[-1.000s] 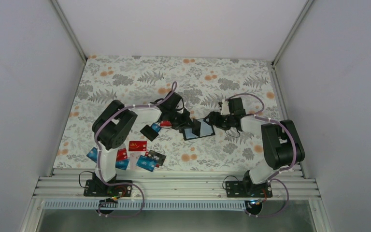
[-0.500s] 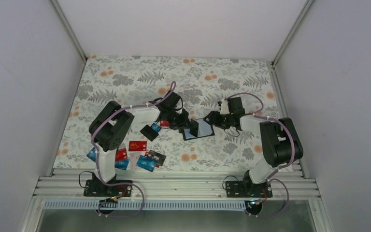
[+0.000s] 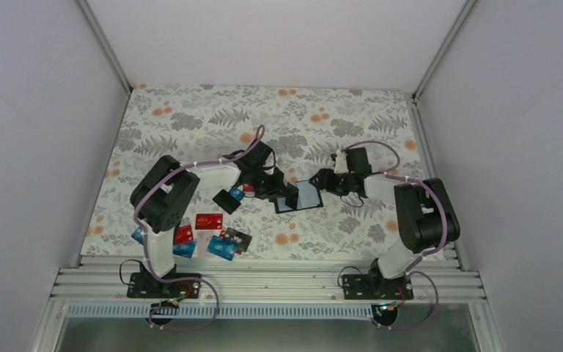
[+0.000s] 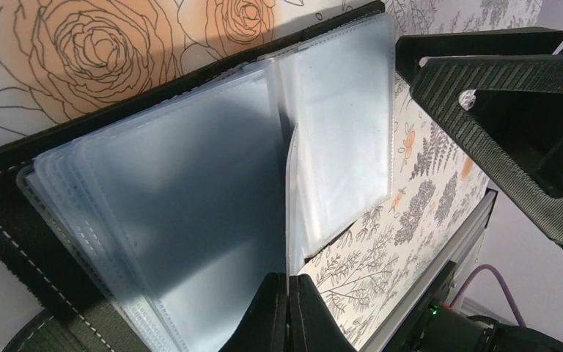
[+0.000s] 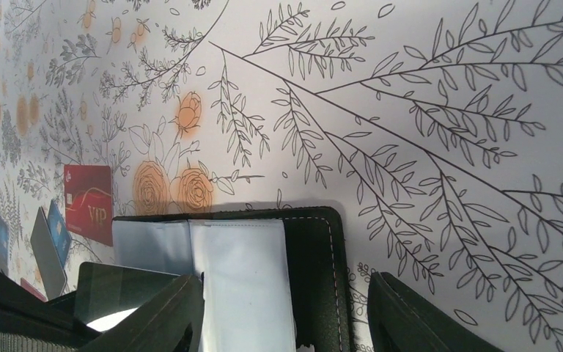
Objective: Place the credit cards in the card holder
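The card holder lies open in the middle of the tabletop, between both arms. My left tool is pressed together and pinches, as I judge, one black card by its edge, so it stands upright. My right tool is spread, with one finger at each side of the holder's cover. The other credit cards lie near the left arm's base. To do this step well, I would hold the card firmly and slide it into a clear sleeve, and let the right tool press the cover flat.
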Robot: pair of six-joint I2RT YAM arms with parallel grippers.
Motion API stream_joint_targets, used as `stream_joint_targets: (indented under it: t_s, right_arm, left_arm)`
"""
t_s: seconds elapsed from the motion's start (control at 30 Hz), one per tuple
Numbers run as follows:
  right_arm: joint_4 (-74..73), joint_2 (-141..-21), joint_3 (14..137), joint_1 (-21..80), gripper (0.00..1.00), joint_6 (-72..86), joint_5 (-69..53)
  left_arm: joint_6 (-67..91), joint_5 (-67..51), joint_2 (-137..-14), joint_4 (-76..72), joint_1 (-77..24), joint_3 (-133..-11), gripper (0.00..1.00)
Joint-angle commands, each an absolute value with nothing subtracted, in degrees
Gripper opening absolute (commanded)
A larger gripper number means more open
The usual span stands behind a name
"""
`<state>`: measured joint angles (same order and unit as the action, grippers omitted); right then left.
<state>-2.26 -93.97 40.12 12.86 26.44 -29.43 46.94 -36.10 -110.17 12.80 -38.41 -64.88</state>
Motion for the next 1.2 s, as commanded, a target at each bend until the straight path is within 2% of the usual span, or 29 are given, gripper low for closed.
stream_joint_targets:
  t_s: [0.0, 0.2, 0.7, 0.93, 1.17]
  right_arm:
    - [-7.47, -97.29, 38.19, 12.74, 0.58, 25.93, -26.85]
    - [-7.26, -97.75, 38.06, 12.79, 0.55, 25.84, -27.42]
    - [-7.11, -100.47, 38.37, 12.96, 0.29, 25.57, -29.18]
    - [-7.29, -100.81, 37.98, 12.92, 0.20, 25.75, -29.30]
    - [-7.57, -99.52, 35.70, 12.94, 0.20, 25.90, -28.79]
  left_arm:
    - [46.67, -35.51, -109.38, 13.27, -38.77, -64.09, 0.02]
    - [45.80, -36.25, -111.88, 13.81, -38.79, -66.47, 0.02]
    - [45.37, -37.64, -115.26, 14.05, -38.85, -68.55, 0.03]
    - [46.33, -37.57, -115.56, 12.64, -38.76, -67.76, 0.02]
    - [48.39, -36.39, -115.14, 10.11, -38.72, -66.48, 0.02]
